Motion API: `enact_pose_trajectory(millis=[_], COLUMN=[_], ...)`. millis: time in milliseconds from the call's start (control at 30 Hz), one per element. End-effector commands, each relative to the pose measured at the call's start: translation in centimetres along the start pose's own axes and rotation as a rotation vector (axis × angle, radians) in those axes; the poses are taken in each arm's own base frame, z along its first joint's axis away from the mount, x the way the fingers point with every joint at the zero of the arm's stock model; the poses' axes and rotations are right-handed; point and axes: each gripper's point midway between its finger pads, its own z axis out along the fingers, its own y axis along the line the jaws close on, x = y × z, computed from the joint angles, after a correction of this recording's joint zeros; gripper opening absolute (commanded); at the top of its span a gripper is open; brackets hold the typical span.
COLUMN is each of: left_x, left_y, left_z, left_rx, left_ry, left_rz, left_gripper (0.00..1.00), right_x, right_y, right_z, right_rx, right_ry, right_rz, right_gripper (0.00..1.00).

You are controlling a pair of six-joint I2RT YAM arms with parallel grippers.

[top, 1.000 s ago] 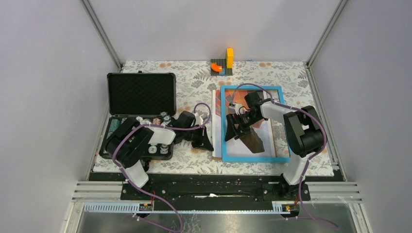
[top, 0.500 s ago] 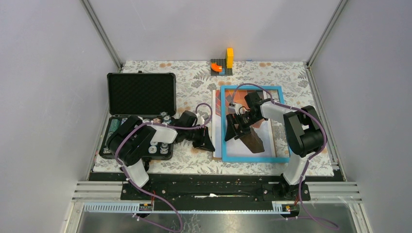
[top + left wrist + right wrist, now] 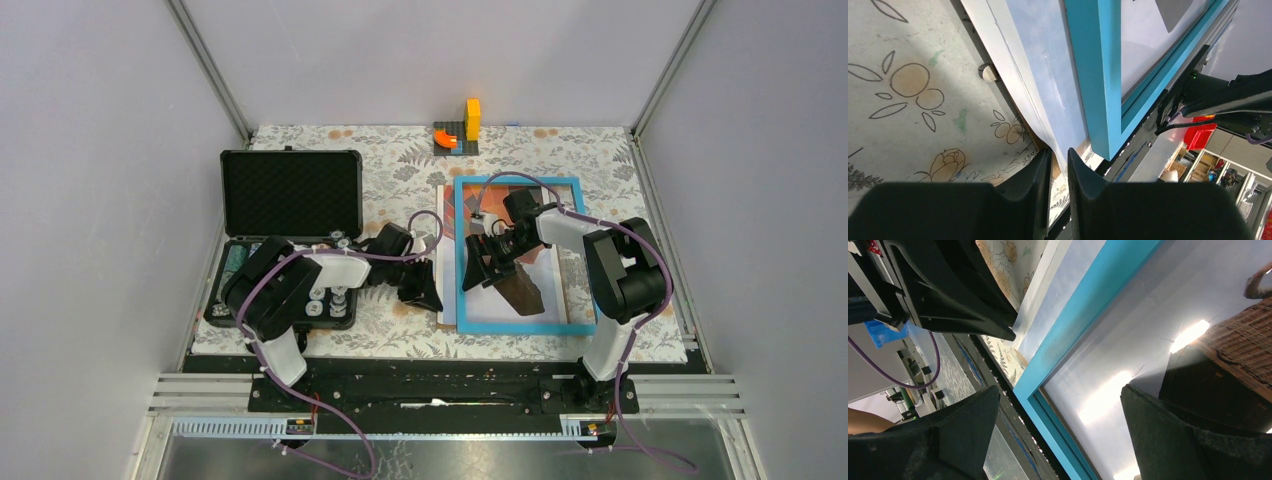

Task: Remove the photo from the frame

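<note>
Floral-patterned surface (image 3: 400,160) inside a grey-walled enclosure

Item: photo (image 3: 447,240), balloon print, lying flat and mostly inside the frame (image 3: 520,327); a pale strip of it juts out past the frame's left border.

Frame: light-blue border, face up, right of centre.

Left end effector (image 3: 428,293): at the near end of the exposed strip, jaws parted by a narrow slit only; whether the photo's edge sits in that slit cannot be told.

Right end effector (image 3: 483,265): jaws spread wide over the frame's left half; contact with it cannot be told.

Further out: black case (image 3: 290,190), lid up, at far left; orange and yellow blocks (image 3: 458,130) at the back edge.

Hazards, as judged: a pull with so loose a hold would likely slip off; a pinch at the corner alone could crease the photo; an unpinned frame could slide along with it.

Views: overhead alone gives the strip's full length; left wrist alone shows the slit and the photo's near corner; right wrist alone shows the wicker basket under glare
</note>
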Motion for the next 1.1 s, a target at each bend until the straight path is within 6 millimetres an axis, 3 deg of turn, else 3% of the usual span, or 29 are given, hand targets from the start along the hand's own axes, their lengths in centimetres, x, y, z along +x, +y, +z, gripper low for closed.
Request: enact_pose_trajectory(millis=[0, 167, 300, 567, 1067], left_x=[-0.8, -0.8, -1.0, -2.0, -2.9], left_y=[1.7, 1.4, 0.2, -4.2, -7.2], left_z=[0.7, 1.1, 0.4, -2.7, -6.6], left_rx=[-0.109, -0.111, -0.083, 0.007, 0.039], left_ry=[-0.023, -0.002, 0.005, -0.058, -0.108], left_rz=[0.038, 0.065, 0.113, 0.244, 0.315], left_gripper=[0.21, 0.00, 0.00, 0.00, 0.00], right_x=[2.3, 2.2, 1.8, -0.3, -2.8], right_y=[-3.2, -3.1, -3.0, -2.5, -2.5], right_z=[1.6, 1.5, 1.1, -0.9, -5.1], right_rx=[0.095, 0.097, 0.111, 0.152, 0.210], right_ry=[0.077, 0.076, 0.069, 0.030, -0.047], right_rz=[0.017, 0.011, -0.001, -0.039, -0.056], right_gripper=[1.00, 1.00, 1.00, 1.00, 1.00])
